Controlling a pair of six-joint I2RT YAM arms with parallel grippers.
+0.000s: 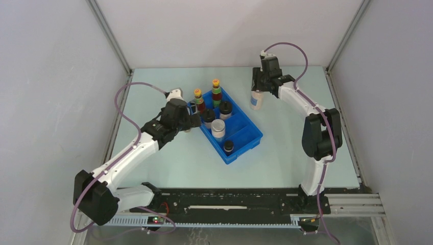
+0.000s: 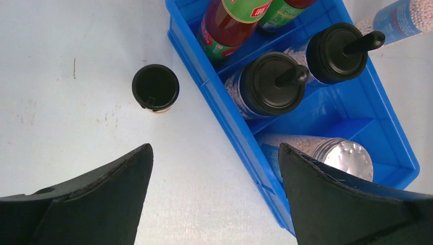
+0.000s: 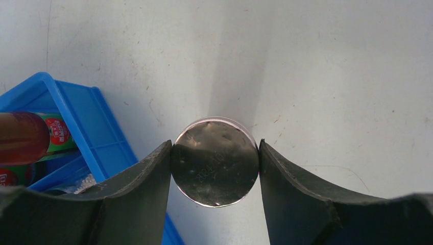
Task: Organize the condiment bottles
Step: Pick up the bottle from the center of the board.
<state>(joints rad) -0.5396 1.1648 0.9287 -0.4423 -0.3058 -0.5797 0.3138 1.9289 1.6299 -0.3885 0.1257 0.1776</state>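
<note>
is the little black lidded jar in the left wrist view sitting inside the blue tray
No, the black-lidded jar stands on the table, just outside the blue tray and clear of its wall.

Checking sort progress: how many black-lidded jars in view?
4 black-lidded jars: two side by side in the tray, one at its near end, one on the table beside the tray. Left arm may hide more.

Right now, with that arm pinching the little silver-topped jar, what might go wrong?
The right fingers pinch the smooth, round jar at just two spots, so it might slip or twist when lifted. The blue tray is crowded, with tall bottles at its far end; lowering the jar among them could knock one over. The left fingers hang wide open by the tray wall, near a small black-lidded jar, and could bump either.
</note>
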